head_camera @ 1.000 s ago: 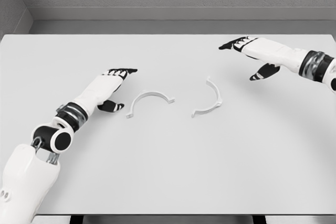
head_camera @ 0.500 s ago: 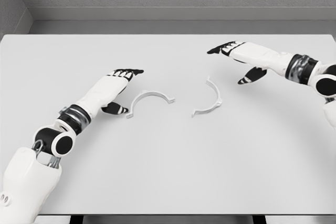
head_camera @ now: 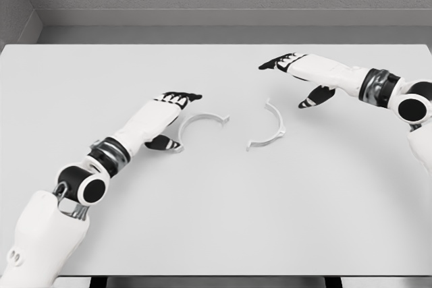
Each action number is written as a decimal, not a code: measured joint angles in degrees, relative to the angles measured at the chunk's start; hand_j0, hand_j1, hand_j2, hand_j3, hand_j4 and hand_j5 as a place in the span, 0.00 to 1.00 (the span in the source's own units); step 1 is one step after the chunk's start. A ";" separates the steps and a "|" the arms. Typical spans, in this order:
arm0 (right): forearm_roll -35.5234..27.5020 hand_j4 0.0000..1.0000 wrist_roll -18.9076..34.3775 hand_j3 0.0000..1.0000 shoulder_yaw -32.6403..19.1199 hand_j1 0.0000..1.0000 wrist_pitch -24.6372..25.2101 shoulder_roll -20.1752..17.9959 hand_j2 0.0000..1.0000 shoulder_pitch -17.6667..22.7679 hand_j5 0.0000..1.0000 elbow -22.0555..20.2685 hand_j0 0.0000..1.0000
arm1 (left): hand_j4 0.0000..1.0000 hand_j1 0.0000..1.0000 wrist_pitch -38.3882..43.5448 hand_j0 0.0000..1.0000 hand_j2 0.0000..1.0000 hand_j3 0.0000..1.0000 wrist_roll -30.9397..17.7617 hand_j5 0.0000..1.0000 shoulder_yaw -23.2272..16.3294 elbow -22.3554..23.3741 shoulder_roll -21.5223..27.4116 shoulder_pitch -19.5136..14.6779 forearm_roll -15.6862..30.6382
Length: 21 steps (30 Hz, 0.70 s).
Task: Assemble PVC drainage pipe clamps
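White is the colour of almost everything: the table (head_camera: 216,220), both arms and the two half-ring clamp pieces lying flat on the table near its middle.

The left clamp half (head_camera: 200,122) is an arch with its opening toward 6 o'clock and a small tab at each end. The right clamp half (head_camera: 268,127) lies at 3 o'clock from it, a little apart, with its curve bulging toward 3 o'clock and its opening toward 9 o'clock. The two pieces do not touch each other.

The left hand (head_camera: 170,109) comes from 7 o'clock and lies just at the 9 o'clock side of the left clamp half. Its black fingertips (head_camera: 181,97) are stretched out above the top of the arch, and the thumb points toward 3 o'clock, its tip at the lower left tab. The fingers are extended and hold nothing; if they touch the piece, I cannot tell.

The right hand (head_camera: 302,72) comes from 3 o'clock and hovers at 1 o'clock from the right clamp half, apart from it. Its fingers are extended, the thumb hangs down, and it holds nothing.
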 measured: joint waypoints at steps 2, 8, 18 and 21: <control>-0.03 1.00 0.00 1.00 0.59 1.00 0.00 0.11 1.00 0.00 1.00 -0.02 1.00 | 1.00 1.00 0.02 1.00 1.00 1.00 -0.01 1.00 -0.43 -0.36 -0.06 0.00 0.00; -0.06 1.00 0.00 1.00 1.22 1.00 -0.08 0.31 1.00 0.00 1.00 0.01 1.00 | 1.00 1.00 0.03 1.00 1.00 1.00 -0.02 1.00 -1.49 -1.32 -0.52 0.00 0.00; 0.35 1.00 0.00 1.00 1.54 1.00 0.01 2.66 1.00 -2.55 1.00 2.98 1.00 | 1.00 1.00 0.08 1.00 1.00 1.00 -0.02 1.00 -3.05 -1.84 -2.13 -0.09 -0.01; 0.36 1.00 0.00 1.00 1.98 1.00 0.00 3.34 1.00 -2.72 1.00 4.13 1.00 | 1.00 1.00 0.09 1.00 1.00 1.00 -0.02 1.00 -3.20 -1.85 -2.61 -0.09 -0.01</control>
